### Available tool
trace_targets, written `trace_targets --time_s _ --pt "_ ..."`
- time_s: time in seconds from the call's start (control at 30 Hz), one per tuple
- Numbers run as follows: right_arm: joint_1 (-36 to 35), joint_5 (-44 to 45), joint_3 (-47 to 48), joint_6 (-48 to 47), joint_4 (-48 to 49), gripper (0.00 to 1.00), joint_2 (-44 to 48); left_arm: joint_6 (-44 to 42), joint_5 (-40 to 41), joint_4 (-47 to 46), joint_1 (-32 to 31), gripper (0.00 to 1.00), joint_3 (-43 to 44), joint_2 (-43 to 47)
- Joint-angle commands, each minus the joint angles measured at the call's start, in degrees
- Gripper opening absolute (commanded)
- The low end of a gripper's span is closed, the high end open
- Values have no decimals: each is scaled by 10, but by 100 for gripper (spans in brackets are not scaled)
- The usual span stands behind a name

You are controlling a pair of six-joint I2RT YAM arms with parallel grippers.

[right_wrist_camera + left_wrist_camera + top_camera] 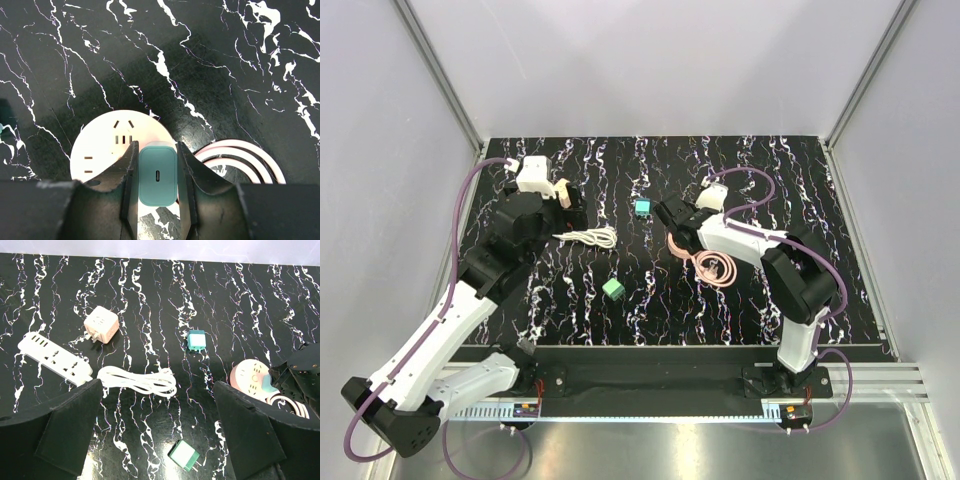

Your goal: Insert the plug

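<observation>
My right gripper [157, 161] is shut on a teal charger plug [157, 176], its USB port facing the camera. The plug sits over the near right part of a round pink-white socket [105, 145] lying flat on the table. I cannot tell whether its prongs are in the slots. In the top view the right gripper [673, 216] is at mid-table over the socket [682, 243]. My left gripper [157, 390] is open and empty, held above the table, and in the top view it [572, 203] is at the back left.
A pink coiled cable [245, 157] lies right of the socket. A second teal plug [196, 340], a green plug [185, 455], a white coiled cable [140, 380], a white power strip [55, 355] and a pinkish cube adapter [101, 324] lie on the black marbled table [760, 180].
</observation>
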State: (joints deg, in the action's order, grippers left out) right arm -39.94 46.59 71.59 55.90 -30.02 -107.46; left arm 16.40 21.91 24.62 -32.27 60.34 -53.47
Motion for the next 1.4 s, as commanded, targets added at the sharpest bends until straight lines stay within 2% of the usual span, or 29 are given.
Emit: trace_targets --time_s 0.0,0.3,0.53,0.73,1.0,1.13,1.17,1.27,1.37 --pt "-11 -193 -45 12 -43 0 -88 3 10 -11 3 99 -1 1" --pt "20 -191 -53 -12 -51 0 -65 4 3 -11 3 99 -2 1" --pt "80 -143 -54 -48 -92 1 -5 3 -5 -12 3 99 -1 -2" --pt "125 -124 -59 -88 -104 1 13 3 -6 -12 3 99 -1 -4" --pt "169 -56 -40 -114 -138 2 16 2 -7 -12 3 99 -2 -8" --pt "180 -44 -23 -138 -138 13 15 4 -10 -13 3 99 -2 -12" --pt "180 -50 -19 -149 -138 31 22 4 -13 -13 3 99 -1 -13" --pt "180 -94 -9 -183 -126 50 60 3 -29 -17 3 99 -2 -18" --pt "180 -149 -2 -207 -119 63 102 -15 -72 -18 2 99 1 -34"
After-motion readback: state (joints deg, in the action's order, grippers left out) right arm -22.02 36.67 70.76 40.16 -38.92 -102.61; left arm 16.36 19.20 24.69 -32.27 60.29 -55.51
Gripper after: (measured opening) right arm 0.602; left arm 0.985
